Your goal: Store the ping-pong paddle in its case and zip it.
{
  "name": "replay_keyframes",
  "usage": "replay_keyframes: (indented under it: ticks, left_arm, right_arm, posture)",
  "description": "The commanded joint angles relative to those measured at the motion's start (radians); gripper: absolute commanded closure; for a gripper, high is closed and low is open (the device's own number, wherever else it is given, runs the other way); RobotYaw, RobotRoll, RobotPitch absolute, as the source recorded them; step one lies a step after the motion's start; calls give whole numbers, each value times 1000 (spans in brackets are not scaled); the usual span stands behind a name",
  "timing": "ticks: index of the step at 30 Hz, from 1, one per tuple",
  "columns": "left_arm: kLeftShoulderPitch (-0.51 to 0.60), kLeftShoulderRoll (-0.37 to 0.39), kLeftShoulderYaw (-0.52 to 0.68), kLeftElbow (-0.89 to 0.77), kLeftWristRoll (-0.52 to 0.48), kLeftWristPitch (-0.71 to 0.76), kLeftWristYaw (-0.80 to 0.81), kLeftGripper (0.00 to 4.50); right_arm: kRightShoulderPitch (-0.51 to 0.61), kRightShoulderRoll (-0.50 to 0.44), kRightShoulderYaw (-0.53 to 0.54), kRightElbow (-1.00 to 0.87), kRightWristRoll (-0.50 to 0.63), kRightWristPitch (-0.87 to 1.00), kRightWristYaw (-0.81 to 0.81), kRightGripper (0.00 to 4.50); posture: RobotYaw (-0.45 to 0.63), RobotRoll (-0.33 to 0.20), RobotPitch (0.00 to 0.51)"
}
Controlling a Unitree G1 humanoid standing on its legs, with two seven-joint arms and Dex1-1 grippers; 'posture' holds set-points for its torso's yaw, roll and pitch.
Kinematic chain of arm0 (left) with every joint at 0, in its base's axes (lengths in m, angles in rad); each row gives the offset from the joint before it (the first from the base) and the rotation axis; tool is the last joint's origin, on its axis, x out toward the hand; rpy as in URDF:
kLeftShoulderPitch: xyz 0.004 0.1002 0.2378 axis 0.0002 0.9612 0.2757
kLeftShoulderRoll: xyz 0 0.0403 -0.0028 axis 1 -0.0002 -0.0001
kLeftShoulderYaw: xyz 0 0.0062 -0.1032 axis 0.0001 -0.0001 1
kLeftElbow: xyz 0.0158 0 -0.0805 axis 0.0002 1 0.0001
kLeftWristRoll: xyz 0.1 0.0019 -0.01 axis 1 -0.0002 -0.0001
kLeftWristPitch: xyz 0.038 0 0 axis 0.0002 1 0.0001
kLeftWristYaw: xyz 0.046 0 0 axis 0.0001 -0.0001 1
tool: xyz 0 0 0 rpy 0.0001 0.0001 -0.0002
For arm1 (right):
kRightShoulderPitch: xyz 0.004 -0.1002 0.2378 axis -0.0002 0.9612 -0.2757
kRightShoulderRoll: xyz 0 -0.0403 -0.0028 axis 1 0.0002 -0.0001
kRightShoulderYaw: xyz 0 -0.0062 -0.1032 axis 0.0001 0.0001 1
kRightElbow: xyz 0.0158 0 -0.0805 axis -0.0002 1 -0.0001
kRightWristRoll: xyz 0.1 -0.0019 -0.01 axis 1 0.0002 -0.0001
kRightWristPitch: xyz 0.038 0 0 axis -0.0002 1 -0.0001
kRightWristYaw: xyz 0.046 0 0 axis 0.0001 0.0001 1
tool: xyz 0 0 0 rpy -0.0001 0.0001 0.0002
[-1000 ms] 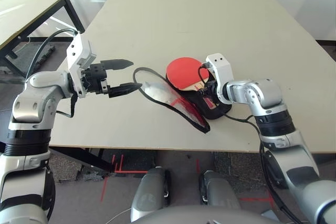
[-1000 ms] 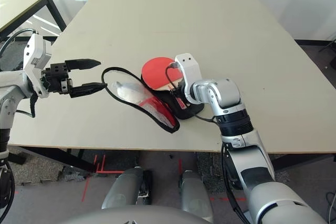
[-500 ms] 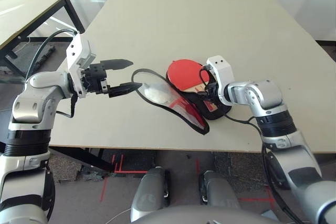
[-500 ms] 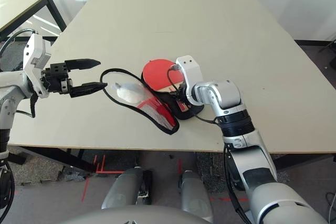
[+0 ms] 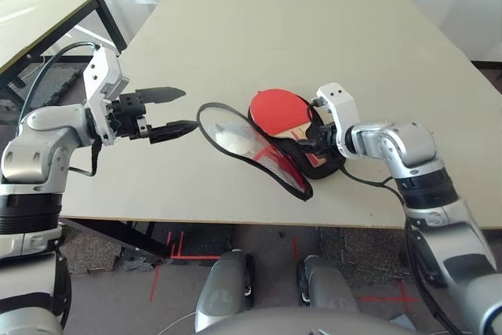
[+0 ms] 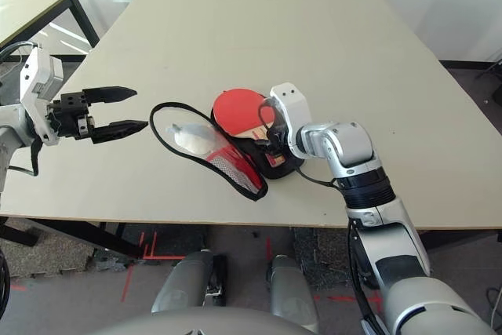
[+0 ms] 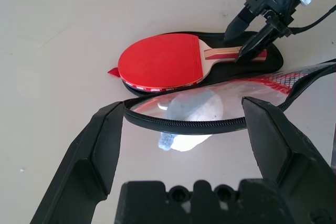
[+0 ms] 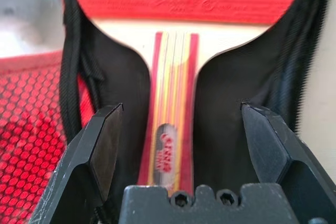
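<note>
Paddle (image 5: 278, 110) lies in the case's (image 5: 314, 164) black half on the desk (image 5: 314, 37), red flap (image 5: 271, 164) folded out beside it so it can drop in. Our right hand (image 7: 251, 31) gapes over the handle, holding nothing; left hand (image 5: 169, 111) waits open, just off the flap's rim.

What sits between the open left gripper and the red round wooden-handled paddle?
In the left wrist view, between the left gripper and the paddle stands the case's raised black zipper-rimmed flap, with a white lump behind it.
</note>
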Motion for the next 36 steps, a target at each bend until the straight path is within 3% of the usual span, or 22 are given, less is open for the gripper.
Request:
replay_keyframes:
  ticks: [1, 4, 13, 14, 36]
  left_arm:
    - [8, 7, 7, -16, -12, 8, 0, 0]
    - [6, 6, 5, -18, -12, 9, 0, 0]
    - [-11, 0, -6, -11, -8, 5, -4, 0]
    - [-14, -1, -7, -9, -7, 4, -4, 0]
    - [-28, -12, -24, 12, 2, -13, -15, 0]
  right_arm:
    - [12, 18, 7, -6, 5, 6, 1, 59]
    - [12, 32, 5, 5, 3, 6, -2, 59]
    - [24, 50, 6, 24, -16, 16, -29, 3275]
    - [26, 49, 6, 23, -17, 16, -29, 3397]
    - [38, -54, -21, -130, 35, 102, 8, 3397]
  posture:
    - [155, 0, 41]
    - [155, 0, 40]
    - [150, 0, 35]
    - [149, 0, 35]
    - [128, 0, 37]
